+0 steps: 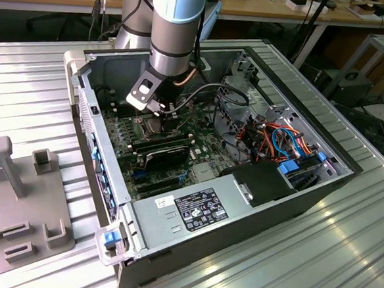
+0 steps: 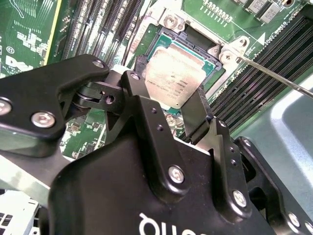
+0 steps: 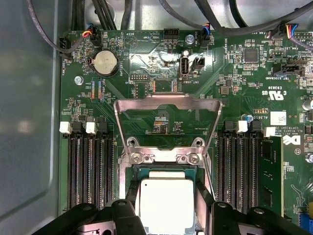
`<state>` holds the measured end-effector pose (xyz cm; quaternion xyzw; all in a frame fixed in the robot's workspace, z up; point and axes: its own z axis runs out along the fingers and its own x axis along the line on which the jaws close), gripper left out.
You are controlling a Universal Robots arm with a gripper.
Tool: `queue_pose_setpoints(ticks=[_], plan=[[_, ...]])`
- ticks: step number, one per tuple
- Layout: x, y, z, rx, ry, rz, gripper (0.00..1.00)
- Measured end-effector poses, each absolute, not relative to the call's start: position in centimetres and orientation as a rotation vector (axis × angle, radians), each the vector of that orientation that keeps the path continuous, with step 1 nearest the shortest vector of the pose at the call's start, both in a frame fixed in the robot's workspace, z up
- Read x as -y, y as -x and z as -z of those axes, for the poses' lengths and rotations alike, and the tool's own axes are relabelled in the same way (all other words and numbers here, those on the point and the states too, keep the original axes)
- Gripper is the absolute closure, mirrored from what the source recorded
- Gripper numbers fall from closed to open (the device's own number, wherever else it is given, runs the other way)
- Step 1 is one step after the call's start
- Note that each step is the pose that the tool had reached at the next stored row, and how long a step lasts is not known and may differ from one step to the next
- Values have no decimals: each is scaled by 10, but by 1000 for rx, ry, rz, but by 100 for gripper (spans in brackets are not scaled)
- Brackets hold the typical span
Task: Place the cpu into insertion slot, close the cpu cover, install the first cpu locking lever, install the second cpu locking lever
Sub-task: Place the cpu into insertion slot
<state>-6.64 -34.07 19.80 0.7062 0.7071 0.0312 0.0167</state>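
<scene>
Holds the cpu (image 3: 164,196) clamped by 2 opposite edges in the gripper (image 3: 167,208), right over the insertion slot (image 3: 166,169); cannot tell whether seated or just above. Looks light, stiff and flat, with a smooth metal top likely to slip, so best gripped by the sides only. Probably unforgiving on the pin grid; wants a level approach. Leaves the cpu cover (image 3: 166,102) swung open beyond the socket. Tight quarters: memory slots (image 3: 90,166) on both flanks, on a green circuit board (image 3: 234,73), inside an open computer case (image 1: 174,215).
</scene>
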Motion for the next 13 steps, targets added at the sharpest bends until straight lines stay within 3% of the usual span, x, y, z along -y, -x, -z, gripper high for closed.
queue_pose_setpoints(ticks=[8,10,13], plan=[[341,66,-198,-2199,-2196,-101,45],[341,66,-198,-2199,-2196,-100,33],[341,66,-198,-2199,-2197,-100,33]])
